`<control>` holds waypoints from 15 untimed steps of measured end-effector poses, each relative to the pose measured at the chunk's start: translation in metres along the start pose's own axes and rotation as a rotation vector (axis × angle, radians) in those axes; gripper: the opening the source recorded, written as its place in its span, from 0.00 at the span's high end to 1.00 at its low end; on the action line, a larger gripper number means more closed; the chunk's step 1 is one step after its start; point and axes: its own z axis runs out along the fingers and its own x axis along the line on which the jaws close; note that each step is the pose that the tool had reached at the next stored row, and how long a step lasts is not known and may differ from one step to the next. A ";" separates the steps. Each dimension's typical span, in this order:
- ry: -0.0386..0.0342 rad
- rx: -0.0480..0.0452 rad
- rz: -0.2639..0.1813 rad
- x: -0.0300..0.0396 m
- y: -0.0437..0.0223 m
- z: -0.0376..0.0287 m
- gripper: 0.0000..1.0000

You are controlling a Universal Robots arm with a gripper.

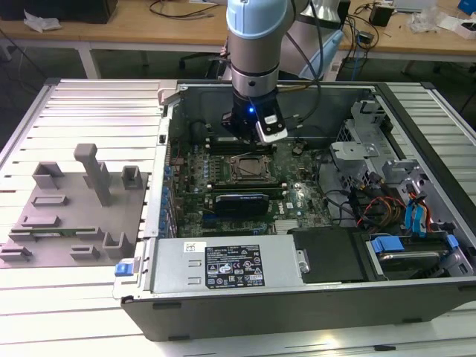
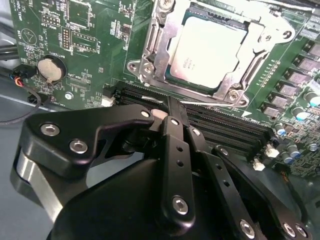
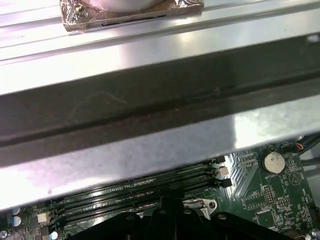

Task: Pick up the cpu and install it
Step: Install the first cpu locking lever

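Bright light, probably from overhead, bleaches the ribbed worktop [image 1: 97,97] in the exterior view; the motherboard [image 1: 201,172] lies in shade. Glare streaks the case wall [image 3: 150,150] in the first wrist view; the cpu [image 2: 210,52] shines pale in the second wrist view.

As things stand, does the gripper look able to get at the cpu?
Probably yes. In the second wrist view the gripper hangs close to the cpu, which lies, silvery top bare, inside a metal frame. Nothing stands between them, though that frame may hinder gripping its edges.
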 end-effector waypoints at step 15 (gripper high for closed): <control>-0.0185 0.0348 0.059 0.0051 -0.0004 0.0052 0.89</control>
